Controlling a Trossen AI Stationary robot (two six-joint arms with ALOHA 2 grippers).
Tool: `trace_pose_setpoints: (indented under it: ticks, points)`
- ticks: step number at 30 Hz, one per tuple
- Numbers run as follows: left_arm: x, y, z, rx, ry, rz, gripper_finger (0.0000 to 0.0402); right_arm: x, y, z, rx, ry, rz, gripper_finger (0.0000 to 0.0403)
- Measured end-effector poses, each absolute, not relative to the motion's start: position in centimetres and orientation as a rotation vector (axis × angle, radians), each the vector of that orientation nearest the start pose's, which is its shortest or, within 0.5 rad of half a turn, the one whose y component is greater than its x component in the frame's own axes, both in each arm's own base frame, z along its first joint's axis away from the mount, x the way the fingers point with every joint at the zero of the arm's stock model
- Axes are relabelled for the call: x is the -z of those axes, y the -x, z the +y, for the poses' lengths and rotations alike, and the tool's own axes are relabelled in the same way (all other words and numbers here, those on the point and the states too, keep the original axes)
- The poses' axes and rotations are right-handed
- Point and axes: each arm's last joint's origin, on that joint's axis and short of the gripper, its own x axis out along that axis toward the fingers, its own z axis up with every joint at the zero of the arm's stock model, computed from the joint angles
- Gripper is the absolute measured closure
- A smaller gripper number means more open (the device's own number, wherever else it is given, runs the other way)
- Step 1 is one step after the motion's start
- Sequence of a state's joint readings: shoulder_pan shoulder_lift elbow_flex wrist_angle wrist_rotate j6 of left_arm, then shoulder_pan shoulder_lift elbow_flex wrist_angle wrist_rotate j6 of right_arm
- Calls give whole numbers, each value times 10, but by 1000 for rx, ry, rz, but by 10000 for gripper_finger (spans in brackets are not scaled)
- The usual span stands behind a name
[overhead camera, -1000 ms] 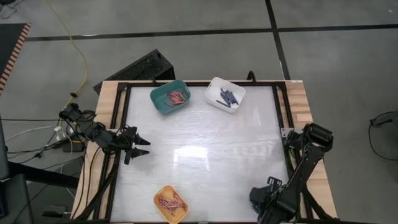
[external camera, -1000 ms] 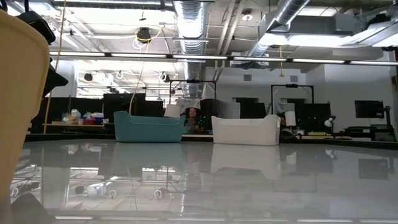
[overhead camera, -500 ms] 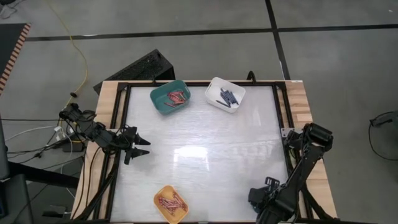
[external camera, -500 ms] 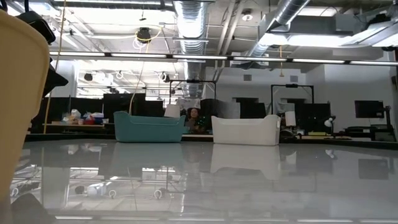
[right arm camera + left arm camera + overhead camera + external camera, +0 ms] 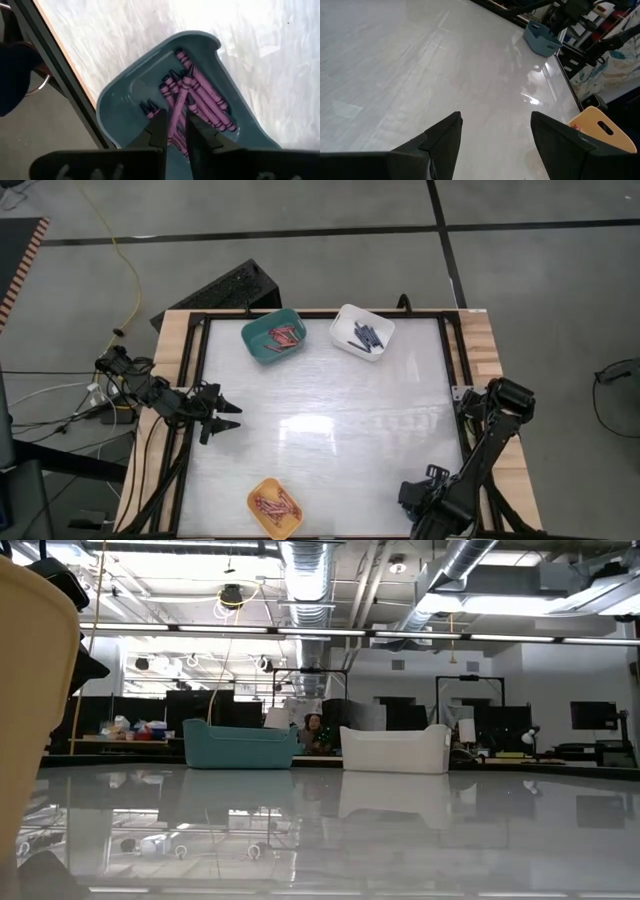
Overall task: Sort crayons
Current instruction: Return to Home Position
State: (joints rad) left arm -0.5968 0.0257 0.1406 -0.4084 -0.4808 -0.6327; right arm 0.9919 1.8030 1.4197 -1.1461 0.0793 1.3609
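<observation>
My right gripper [image 5: 175, 131] points down into a blue-grey bin [image 5: 122, 100] at the table's near right, where pink-magenta crayons [image 5: 207, 100] lie in a heap. Its fingers stand a narrow gap apart, and one slanting pink crayon [image 5: 182, 97] runs into that gap. In the high view the right arm [image 5: 440, 495] hides this bin. Red crayons lie in the teal bin [image 5: 273, 335], dark blue ones in the white bin [image 5: 362, 332], and brownish-red ones in the yellow bin [image 5: 275, 507]. My left gripper [image 5: 228, 416] waits open and empty at the table's left edge. My right gripper comes from above with a finger on either side of the slanting pink crayon's lower end [image 5: 176, 120]. Whether the fingers touch it I cannot tell. The crayon's other end [image 5: 189, 80] rests on the heap in the bin.
A black frame [image 5: 320, 314] runs round the white tabletop. The wide middle of the table [image 5: 330, 420] is bare. In the low view the yellow bin [image 5: 30, 690] stands close at the left, with the teal bin [image 5: 240, 745] and white bin [image 5: 395, 750] at the far edge.
</observation>
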Motion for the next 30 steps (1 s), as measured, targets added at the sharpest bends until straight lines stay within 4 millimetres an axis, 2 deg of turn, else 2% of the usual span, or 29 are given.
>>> trace_pose_setpoints:
  ticks: [5, 14, 19, 24, 27, 30]
  points:
    - [-171, -75, -35, 31, 478, 278, 174, -234, -198, 275, 255, -311, 1452, 341]
    - [-171, -75, -35, 31, 478, 278, 174, -273, -241, 259, 57, -135, 1285, 342]
    - [-171, -75, -35, 31, 478, 278, 174, -304, -266, 245, -14, 92, 1094, 342]
    - [-171, -75, -35, 31, 477, 278, 174, -344, -287, 230, -51, 324, 899, 342]
    - [-171, -75, -35, 31, 478, 278, 174, -364, -293, 217, -62, 394, 813, 342]
    - [-171, -75, -35, 31, 478, 278, 174, -386, -292, 199, -60, 383, 731, 342]
